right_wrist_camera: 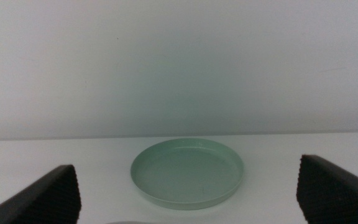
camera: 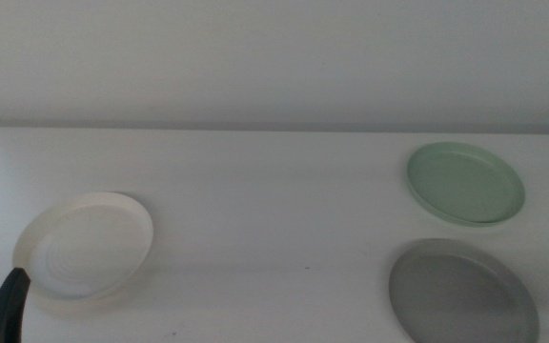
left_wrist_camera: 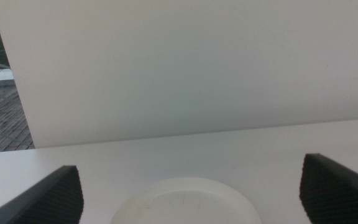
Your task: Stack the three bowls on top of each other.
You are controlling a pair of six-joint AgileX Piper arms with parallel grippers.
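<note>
A: What carries it all?

B: A white bench (camera: 274,191), with a pale wall (camera: 274,57) along its far edge. Three shallow round bowls lie on it, none stacked, each flat with its hollow facing up. Being round, none has a long axis or a heading.

A: Where are they?

B: The grey bowl (camera: 462,293) lies at the near right corner, partly cut off by the picture's bottom edge. The mint green bowl (camera: 466,182) lies just behind it, nearer the far edge, with a narrow strip of bench between the two. The cream-white bowl (camera: 85,244), ridged in rings inside, lies well apart from both, by the near left edge.

A: And the grippers?

B: The left gripper (camera: 8,307) shows only a dark jaw tip at the near left corner, just beside the cream-white bowl's rim; I cannot tell whether they touch. In its wrist view the jaws stand wide apart, holding nothing, with that bowl (left_wrist_camera: 185,202) between and just ahead of them. The right gripper (right_wrist_camera: 191,193) is out of the middle view; its jaws are also spread wide and bare, with the mint green bowl (right_wrist_camera: 187,172) ahead between them.
</note>
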